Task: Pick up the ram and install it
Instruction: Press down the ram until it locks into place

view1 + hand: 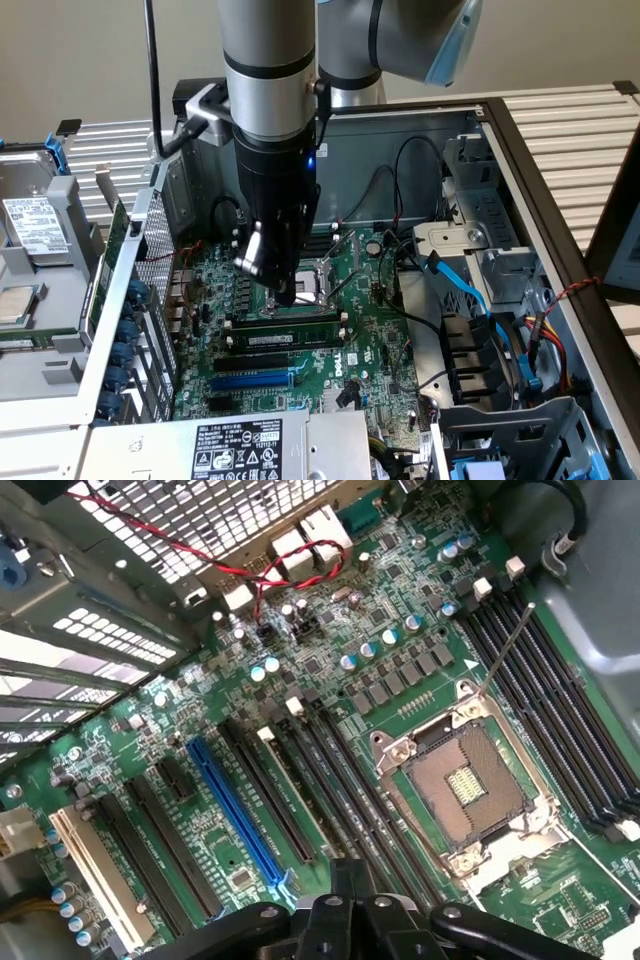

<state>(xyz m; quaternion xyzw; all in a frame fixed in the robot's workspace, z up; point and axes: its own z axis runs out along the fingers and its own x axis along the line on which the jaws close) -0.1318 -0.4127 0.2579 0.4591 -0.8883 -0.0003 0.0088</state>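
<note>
- In the exterior view, the gripper (283,290) is hanging low over the motherboard (370,340), inside the open computer case (520,200). Its tip is standing just beside the empty CPU socket (322,275), right above the memory slots.
- The ram (292,338) is lying along a memory slot just under the gripper tip, a dark-green stick with a small white label. It is looking seated or nearly seated, so the task seems close to its end; whether it is fully locked by the end clips cannot be told.
- The fingers are appearing close together and nothing is showing between them, but whether they are touching the ram cannot be told.
- The case is holding the motherboard, a blue expansion slot (255,380) nearer the camera than the ram, blue cables (460,285) on the exterior view's right, and a labelled power supply (240,448) in front.
- In the wrist view, the gripper (350,920) is showing as dark parts at the edge, directly above long black slots (340,790).
- The blue expansion slot (235,810) is running beside them, and the CPU socket (465,785) is lying open and empty, with more black slots (560,710) beyond it.
- A red wire (290,565) is crossing the board near the perforated case wall (220,510).
</note>
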